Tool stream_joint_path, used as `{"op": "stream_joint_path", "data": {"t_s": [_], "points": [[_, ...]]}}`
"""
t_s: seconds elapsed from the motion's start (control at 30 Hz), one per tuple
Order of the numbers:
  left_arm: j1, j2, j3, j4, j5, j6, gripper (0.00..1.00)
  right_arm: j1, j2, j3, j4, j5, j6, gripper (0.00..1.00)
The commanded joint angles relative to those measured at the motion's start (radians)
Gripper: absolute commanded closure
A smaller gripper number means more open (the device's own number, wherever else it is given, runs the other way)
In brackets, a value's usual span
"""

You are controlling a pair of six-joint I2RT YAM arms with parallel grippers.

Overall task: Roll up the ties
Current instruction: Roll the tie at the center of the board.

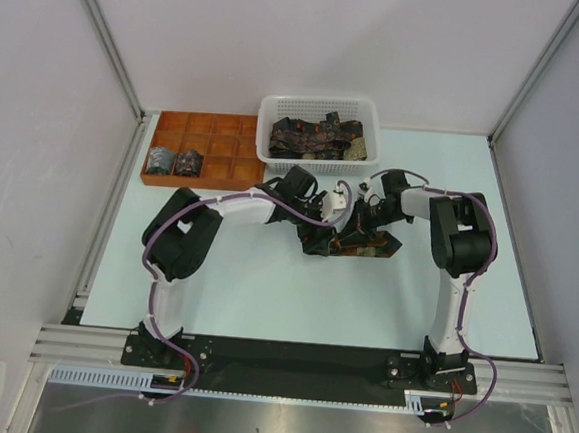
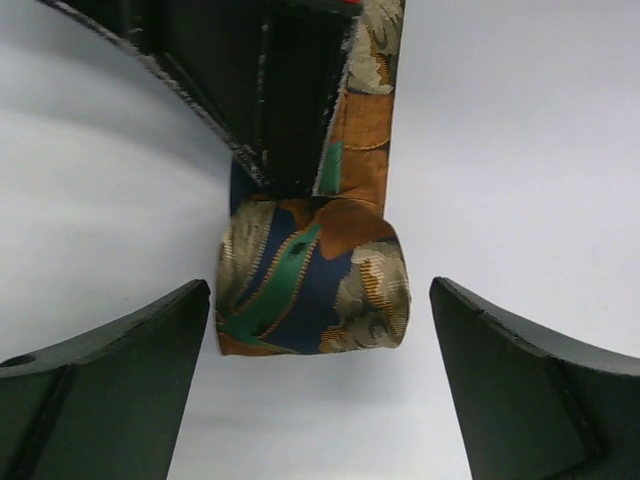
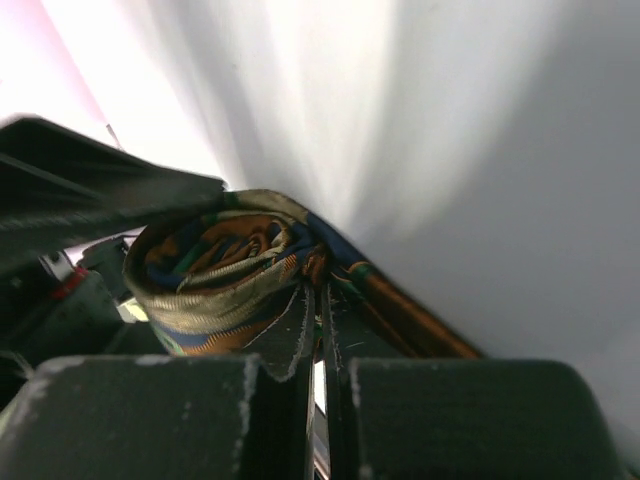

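A dark patterned tie point(image 1: 356, 240) lies on the table between my two grippers, one end wound into a small roll point(image 2: 312, 292). My left gripper point(image 2: 320, 300) is open, its fingers on either side of the roll without touching it. My right gripper point(image 3: 320, 300) is shut on the tie just beside the roll point(image 3: 205, 275), and its black fingers point(image 2: 270, 90) show above the roll in the left wrist view. In the top view the left gripper point(image 1: 320, 209) and the right gripper point(image 1: 363, 217) meet over the tie. The unrolled strip point(image 2: 362, 140) runs away from the roll.
A white mesh basket point(image 1: 270, 110) at the back holds several more ties point(image 1: 316, 138). An orange-brown compartment tray point(image 1: 221, 126) at the back left holds two rolled ties point(image 1: 174, 160) in its front-left cells. Metal frame posts stand at the table's back corners.
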Motion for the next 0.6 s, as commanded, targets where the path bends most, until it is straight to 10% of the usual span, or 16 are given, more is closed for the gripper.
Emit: {"op": "stream_joint_path", "data": {"t_s": [0.0, 0.4, 0.57], "points": [[-0.021, 0.03, 0.034, 0.081, 0.03, -0.052, 0.06, 0.006, 0.077, 0.007, -0.035, 0.291, -0.089, 1.0], [-0.05, 0.129, 0.107, 0.129, -0.002, -0.106, 0.25, 0.018, 0.096, 0.012, -0.032, 0.256, -0.101, 1.0], [-0.082, 0.173, 0.216, -0.047, -0.089, -0.017, 0.51, 0.022, 0.094, 0.013, -0.026, 0.184, -0.096, 1.0]]}}
